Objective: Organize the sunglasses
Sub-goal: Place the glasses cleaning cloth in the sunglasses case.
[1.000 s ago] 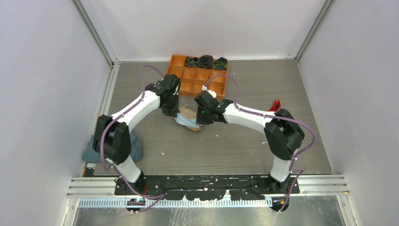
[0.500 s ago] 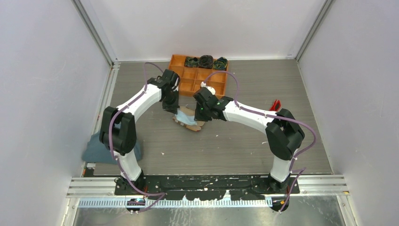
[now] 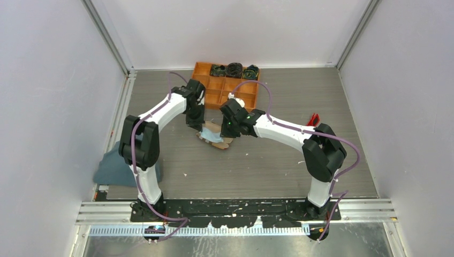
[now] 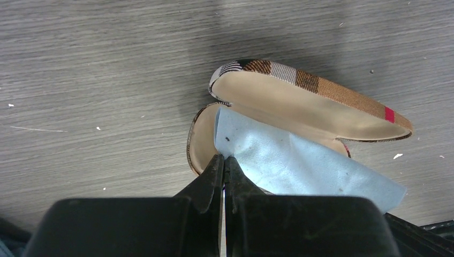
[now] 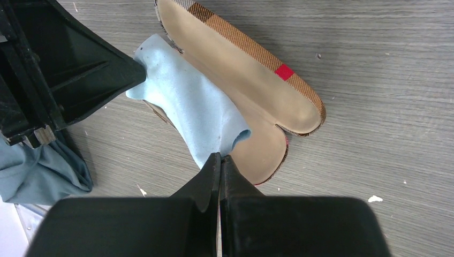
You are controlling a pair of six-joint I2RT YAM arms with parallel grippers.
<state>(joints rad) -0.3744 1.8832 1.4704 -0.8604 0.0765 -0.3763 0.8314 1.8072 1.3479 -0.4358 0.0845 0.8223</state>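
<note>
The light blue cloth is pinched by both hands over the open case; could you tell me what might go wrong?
The left hand and right hand each pinch only a cloth edge, so it may slip free. The cloth drapes across the open plaid case; left there, it could block the red sunglasses, lying apart beside the right arm.

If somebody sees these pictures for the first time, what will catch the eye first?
First, the open plaid case in the middle of the table. A light blue cloth lies over it, pinched at opposite ends by the left end effector and the right end effector. Next come the red sunglasses, apart beside the right arm, and the orange tray at the far edge.
</note>
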